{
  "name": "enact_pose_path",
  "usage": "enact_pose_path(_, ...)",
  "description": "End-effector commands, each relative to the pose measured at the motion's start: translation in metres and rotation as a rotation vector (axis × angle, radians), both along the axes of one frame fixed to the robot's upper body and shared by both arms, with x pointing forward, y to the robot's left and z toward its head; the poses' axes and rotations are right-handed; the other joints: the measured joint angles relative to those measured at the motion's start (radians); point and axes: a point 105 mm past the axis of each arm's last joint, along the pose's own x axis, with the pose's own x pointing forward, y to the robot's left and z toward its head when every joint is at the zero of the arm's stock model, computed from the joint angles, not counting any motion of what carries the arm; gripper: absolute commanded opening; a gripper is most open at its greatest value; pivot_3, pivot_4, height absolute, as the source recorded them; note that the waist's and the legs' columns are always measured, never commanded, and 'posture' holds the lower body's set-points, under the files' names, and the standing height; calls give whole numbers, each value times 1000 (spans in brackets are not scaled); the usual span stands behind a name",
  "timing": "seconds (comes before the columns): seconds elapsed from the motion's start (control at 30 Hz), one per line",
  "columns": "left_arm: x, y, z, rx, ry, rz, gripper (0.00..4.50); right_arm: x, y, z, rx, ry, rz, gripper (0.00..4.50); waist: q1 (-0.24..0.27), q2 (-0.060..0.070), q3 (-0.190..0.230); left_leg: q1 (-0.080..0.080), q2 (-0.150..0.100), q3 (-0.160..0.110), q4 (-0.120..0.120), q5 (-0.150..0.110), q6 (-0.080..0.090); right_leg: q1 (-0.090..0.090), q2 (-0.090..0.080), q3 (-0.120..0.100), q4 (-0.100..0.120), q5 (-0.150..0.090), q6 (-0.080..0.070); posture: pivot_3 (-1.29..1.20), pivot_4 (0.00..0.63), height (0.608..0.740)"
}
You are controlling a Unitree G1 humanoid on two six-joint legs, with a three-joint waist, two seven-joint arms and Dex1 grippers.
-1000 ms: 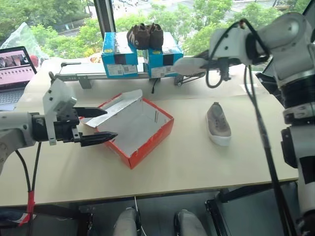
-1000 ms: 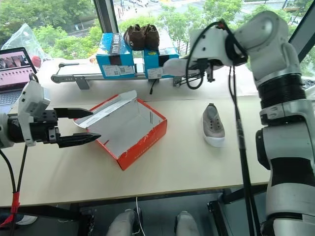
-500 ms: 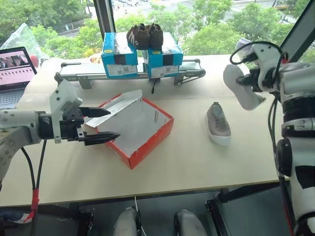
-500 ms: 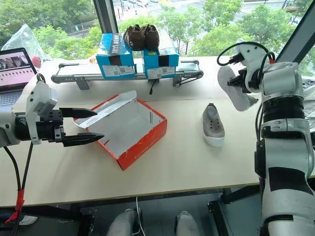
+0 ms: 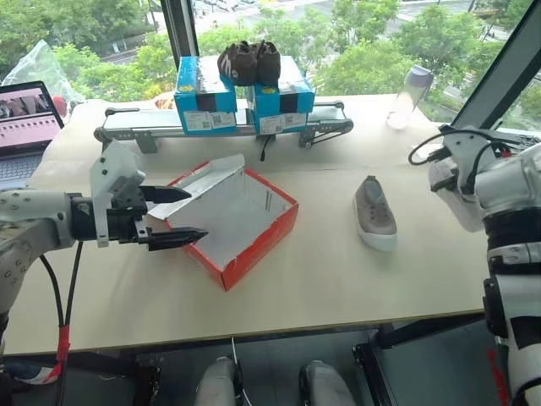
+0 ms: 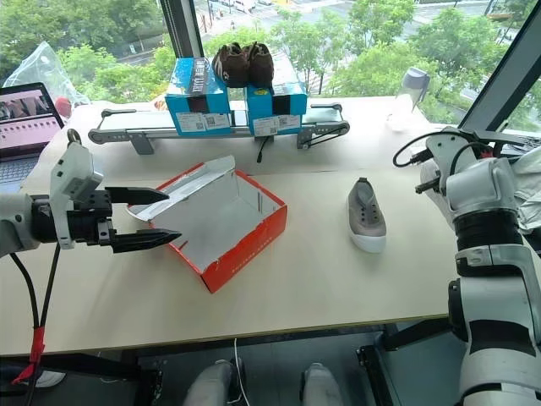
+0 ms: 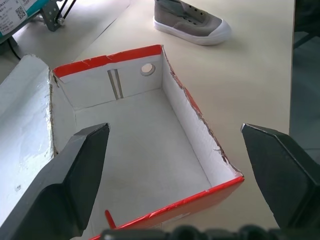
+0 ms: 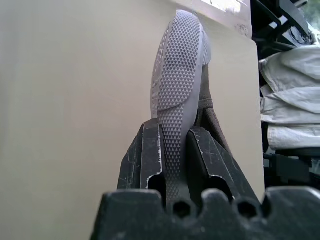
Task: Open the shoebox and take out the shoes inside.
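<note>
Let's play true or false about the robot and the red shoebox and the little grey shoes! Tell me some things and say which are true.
1. The shoebox is open and has nothing inside. True.
2. Both grey shoes lie on the table. False: one shoe lies there, the other shoe is gripped in the right gripper.
3. The left gripper is holding the box lid. False: its fingers are open, beside the box, holding nothing.
4. A dark brown pair of shoes sits on top of the blue boxes. True.
5. The shoe on the table is touching the shoebox. False: bare table lies between them.
</note>
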Motion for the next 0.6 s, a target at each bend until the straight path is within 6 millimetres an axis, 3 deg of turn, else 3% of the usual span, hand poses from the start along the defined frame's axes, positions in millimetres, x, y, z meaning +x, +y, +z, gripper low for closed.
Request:
enact_pose_path(0.03,-1,-2,10,6,-48,-4,4500,8,1,15,-69,-81,2,253,-2,0,0,0,0,0,0,0,0,0,0,0,0,0,0,0,150,740)
enact_pose_path(0.23,-2,1,10,12,-50,3,4500,17,28,4,-16,-75,43,253,-4,0,0,0,0,0,0,0,0,1,0,0,0,0,0,0,150,740)
enact_pose_path(0.3,-2,0,11,13,-55,4,4500,20,38,0,4,-71,55,1225,-5,0,0,0,0,-1,0,0,0,1,0,0,0,0,0,0,150,740)
enact_pose_path(0.6,0,2,13,17,-67,10,4500,20,85,4,127,-72,137,4154,-5,0,0,0,0,-1,0,0,0,1,0,0,0,0,0,0,150,740)
